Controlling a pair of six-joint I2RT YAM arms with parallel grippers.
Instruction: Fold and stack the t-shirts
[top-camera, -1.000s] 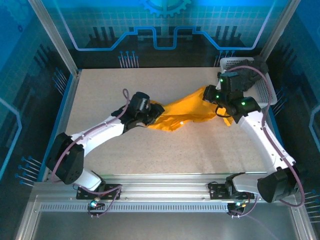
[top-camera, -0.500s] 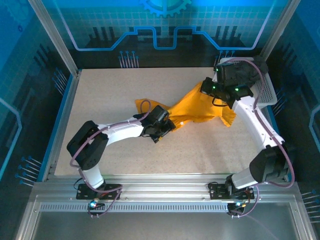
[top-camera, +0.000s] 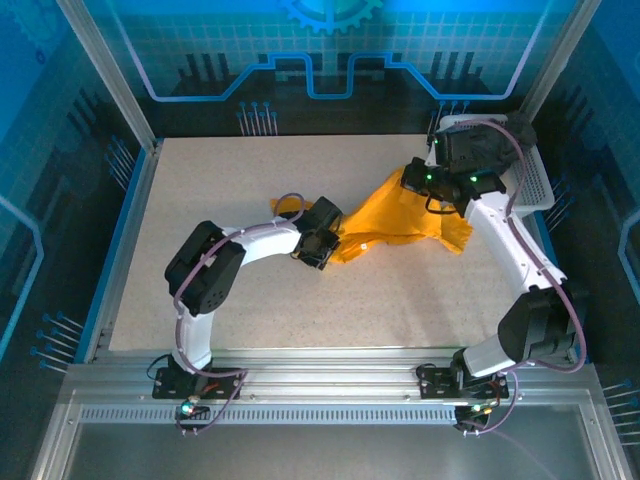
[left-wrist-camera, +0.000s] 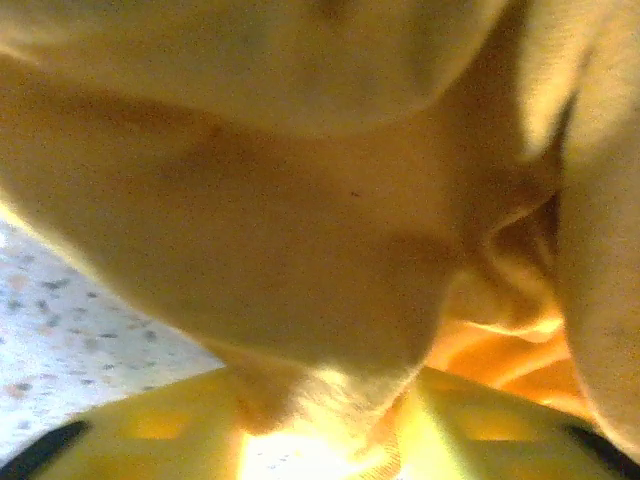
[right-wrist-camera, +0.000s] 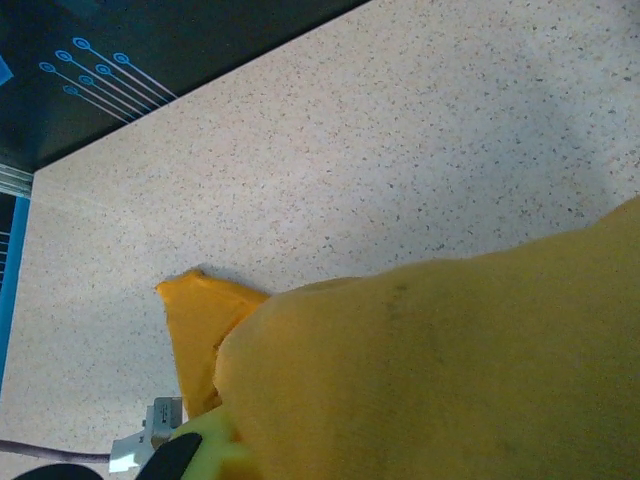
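From my overhead feed the orange t-shirt is out of the white mesh basket and strung across the middle of the bench, running from the left fingers up and to the right to the right fingers. The right fingers are closed on the shirt's upper end and hold it raised, just beside the basket at the bench's far right corner. From there the cloth falls in a slanted sheet, and its lower right corner trails on the bench. On my right wrist feed the shirt hangs close across the lens, with one loose corner lying flat on the speckled bench beyond it. The left fingers sit on the shirt's bunched left end, and a small flap of cloth pokes out behind them. On the left wrist feed folds of orange cloth press right up against the lens, with a strip of bench at the lower left. Those fingers are not clamped on the cloth but standing open around it.
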